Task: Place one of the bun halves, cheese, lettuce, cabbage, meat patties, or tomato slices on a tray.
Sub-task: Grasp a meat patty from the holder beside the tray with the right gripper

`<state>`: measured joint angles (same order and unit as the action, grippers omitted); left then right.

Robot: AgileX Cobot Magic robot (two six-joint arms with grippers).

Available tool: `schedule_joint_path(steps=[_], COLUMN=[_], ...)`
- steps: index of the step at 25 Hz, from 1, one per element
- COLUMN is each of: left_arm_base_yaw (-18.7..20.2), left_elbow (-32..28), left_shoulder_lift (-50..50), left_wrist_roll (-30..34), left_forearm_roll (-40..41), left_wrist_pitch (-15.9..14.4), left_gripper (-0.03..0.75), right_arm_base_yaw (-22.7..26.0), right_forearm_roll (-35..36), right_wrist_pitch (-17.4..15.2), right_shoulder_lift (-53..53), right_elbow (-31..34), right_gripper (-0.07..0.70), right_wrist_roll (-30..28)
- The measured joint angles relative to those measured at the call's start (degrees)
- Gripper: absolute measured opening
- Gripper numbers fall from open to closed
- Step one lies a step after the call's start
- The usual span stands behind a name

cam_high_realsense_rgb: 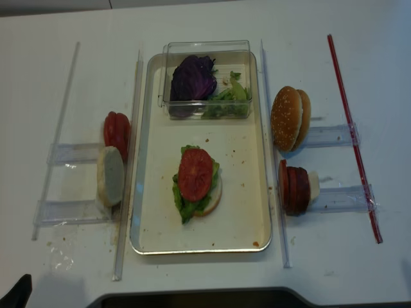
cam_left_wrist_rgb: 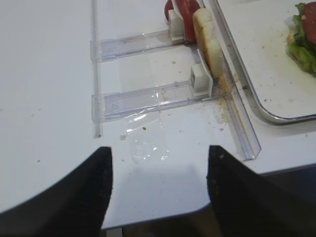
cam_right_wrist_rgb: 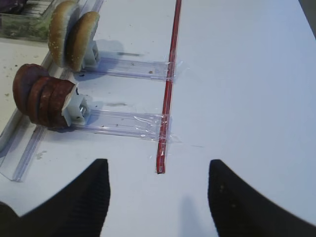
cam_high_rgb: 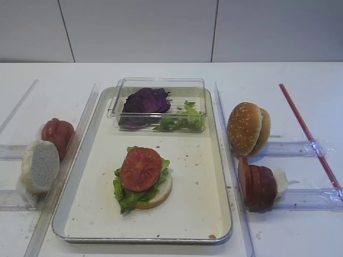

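Two idle grippers beside a half-built burger

Left to right: upright tomato slices [cam_high_rgb: 57, 135] and a pale bun half [cam_high_rgb: 39, 165], its lower edge hidden by a clear rail; the silvery tray [cam_high_rgb: 102, 217], bearing a bun base, ruffled lettuce [cam_high_rgb: 124, 195] and one glossy tomato slice; crinkled purple cabbage [cam_high_rgb: 146, 100] in a clear box; sesame buns [cam_high_rgb: 247, 128]; stacked meat patties [cam_high_rgb: 256, 185]. Left gripper [cam_left_wrist_rgb: 158, 187] and right gripper [cam_right_wrist_rgb: 158, 192] hover spread apart, empty, fingertips in view

Stacked burger [cam_left_wrist_rgb: 302, 37] cut off by left wrist view's right edge, clear box [cam_right_wrist_rgb: 22, 19] cropped at right wrist view's corner
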<state>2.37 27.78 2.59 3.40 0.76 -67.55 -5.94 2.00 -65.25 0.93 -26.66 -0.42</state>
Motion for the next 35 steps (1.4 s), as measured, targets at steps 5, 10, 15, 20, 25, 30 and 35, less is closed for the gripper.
schedule_joint_path(steps=[5,10,15,20,25,30,35], left_arm_base_yaw=[0.0,0.0,0.0,0.0,0.0,0.0,0.0], left_elbow=[0.0,0.0,0.0,0.0,0.0,0.0,0.0], left_shoulder_lift=[0.0,0.0,0.0,0.0,0.0,0.0,0.0], left_wrist_roll=[0.0,0.0,0.0,0.0,0.0,0.0,0.0], left_forearm_roll=[0.0,0.0,0.0,0.0,0.0,0.0,0.0], left_wrist_pitch=[0.0,0.0,0.0,0.0,0.0,0.0,0.0], left_gripper=[0.386,0.386,0.386,0.386,0.386,0.386,0.386], right_arm_base_yaw=[0.0,0.0,0.0,0.0,0.0,0.0,0.0], right_forearm_roll=[0.0,0.0,0.0,0.0,0.0,0.0,0.0], right_wrist_pitch=[0.0,0.0,0.0,0.0,0.0,0.0,-0.7], right_shoulder_lift=[0.0,0.0,0.0,0.0,0.0,0.0,-0.25], right_elbow=[0.0,0.0,0.0,0.0,0.0,0.0,-1.19], right_gripper=[0.454,0.454,0.454,0.454,0.454,0.454,0.454], right_wrist_roll=[0.0,0.0,0.0,0.0,0.0,-0.35,-0.62])
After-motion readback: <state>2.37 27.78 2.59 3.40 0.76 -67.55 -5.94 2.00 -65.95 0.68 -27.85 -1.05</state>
